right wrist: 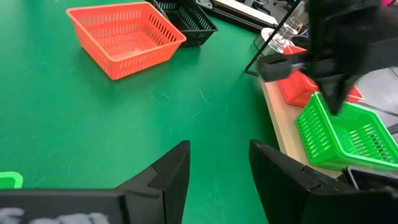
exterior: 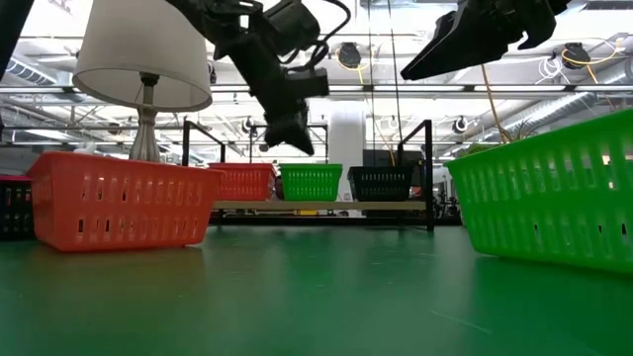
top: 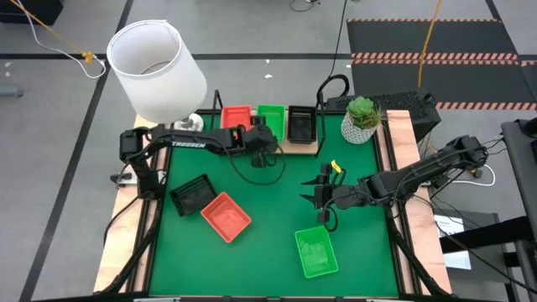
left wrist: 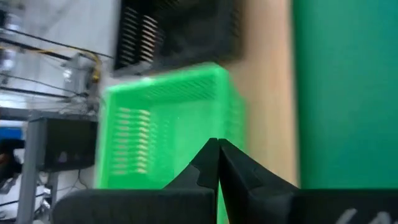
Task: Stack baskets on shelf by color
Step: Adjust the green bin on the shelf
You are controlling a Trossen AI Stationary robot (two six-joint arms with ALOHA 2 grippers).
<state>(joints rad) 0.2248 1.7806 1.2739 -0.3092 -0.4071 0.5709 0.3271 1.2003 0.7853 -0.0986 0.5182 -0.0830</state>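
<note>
The left hand (top: 270, 153), pinched shut and empty, hovers just by the green plastic mesh basket (top: 271, 120) on the light-wood shelf (top: 294, 146), probably just delivered. The right hand (top: 323, 204) hangs part open above the green counter (top: 268, 226), likely readying for another green mesh basket (top: 315, 252).

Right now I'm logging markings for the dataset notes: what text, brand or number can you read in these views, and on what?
"TROSSEN": white letters on the left arm, high view.
Blurred white letters on the right gripper housing, right wrist view: unreadable.
No readable text on the baskets or shelf.
</note>
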